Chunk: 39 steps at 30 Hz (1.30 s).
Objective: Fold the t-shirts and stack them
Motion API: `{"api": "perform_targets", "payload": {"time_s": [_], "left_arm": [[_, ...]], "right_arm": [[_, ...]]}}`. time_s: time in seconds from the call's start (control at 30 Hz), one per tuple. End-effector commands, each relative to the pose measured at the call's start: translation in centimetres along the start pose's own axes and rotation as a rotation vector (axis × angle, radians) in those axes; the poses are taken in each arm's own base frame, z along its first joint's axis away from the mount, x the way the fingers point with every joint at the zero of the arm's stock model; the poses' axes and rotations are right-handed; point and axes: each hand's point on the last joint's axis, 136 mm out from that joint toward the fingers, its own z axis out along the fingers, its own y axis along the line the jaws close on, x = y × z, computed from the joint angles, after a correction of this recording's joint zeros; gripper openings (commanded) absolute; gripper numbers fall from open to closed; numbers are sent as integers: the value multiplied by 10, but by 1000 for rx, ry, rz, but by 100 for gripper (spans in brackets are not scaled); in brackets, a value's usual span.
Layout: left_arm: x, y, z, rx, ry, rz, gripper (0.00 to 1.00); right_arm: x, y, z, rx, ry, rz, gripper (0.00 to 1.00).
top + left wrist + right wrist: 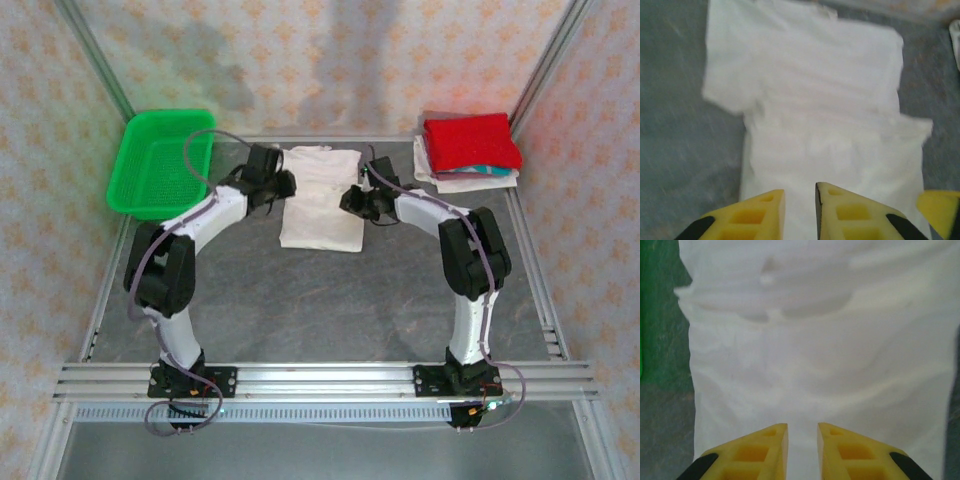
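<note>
A white t-shirt (320,200) lies on the grey table at the back centre, its sides folded in so that it forms a long rectangle. In the left wrist view the t-shirt (815,100) spreads out under and ahead of my left gripper (800,190), whose yellow fingers stand a narrow gap apart with nothing between them. My left gripper (285,185) sits at the shirt's left edge. My right gripper (352,198) is at the shirt's right edge. Over the cloth (815,340) the right gripper (802,426) is also slightly open and empty. A stack of folded t-shirts (470,145), red on top, rests at the back right.
A green mesh basket (160,160) stands tilted at the back left corner. Aluminium frame posts and rails border the table (320,300). A yellow finger of the right gripper (940,210) shows at the lower right of the left wrist view.
</note>
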Motion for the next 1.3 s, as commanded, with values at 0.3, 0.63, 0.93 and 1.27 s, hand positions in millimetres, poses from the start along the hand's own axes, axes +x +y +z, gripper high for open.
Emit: {"api": "perform_targets", "payload": {"time_s": [0.3, 0.63, 0.93, 1.27], "left_arm": [[136, 40, 14, -19, 182, -73, 4], [190, 71, -14, -129, 236, -93, 0], [197, 81, -27, -165, 232, -104, 0], [189, 68, -82, -54, 169, -195, 5]], "right_arm": [[18, 7, -9, 4, 10, -11, 20], [45, 8, -13, -2, 81, 23, 20], [118, -35, 1, -11, 162, 121, 18], [154, -16, -29, -38, 200, 73, 19]]}}
